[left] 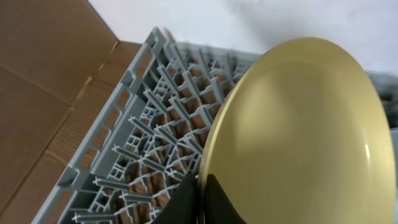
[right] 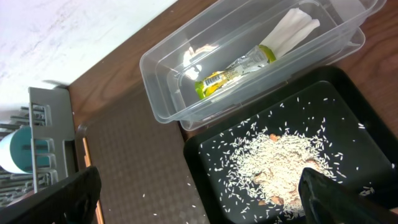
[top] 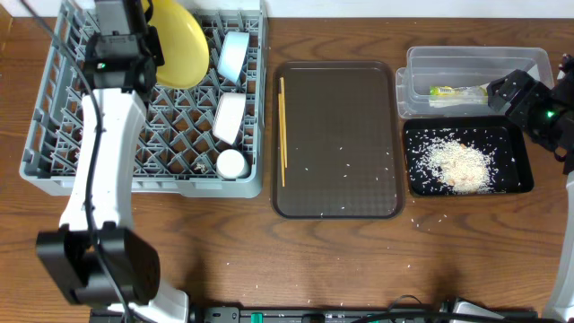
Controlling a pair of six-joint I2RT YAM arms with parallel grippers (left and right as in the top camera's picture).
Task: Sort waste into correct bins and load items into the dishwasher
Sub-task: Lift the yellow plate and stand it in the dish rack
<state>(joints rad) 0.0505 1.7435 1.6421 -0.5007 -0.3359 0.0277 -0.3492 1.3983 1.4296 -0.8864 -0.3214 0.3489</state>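
Observation:
My left gripper (left: 203,202) is shut on the rim of a yellow plate (left: 305,137), held on edge over the back of the grey dish rack (top: 54,144); the plate also shows in the overhead view (top: 184,40). My left gripper in the overhead view (top: 148,45) is at the rack's back. My right gripper (right: 199,199) is open and empty above the black tray (top: 525,179) of rice (top: 457,163). A pair of chopsticks (top: 282,130) lies on the brown tray (top: 359,135). The clear bin (top: 475,63) holds a wrapper (right: 233,71).
The rack holds a pale blue cup (top: 233,56), a white cup (top: 230,117) and another white cup (top: 231,163). Rice grains are scattered on the brown tray and on the table near the black tray. Cardboard (left: 37,93) lies left of the rack.

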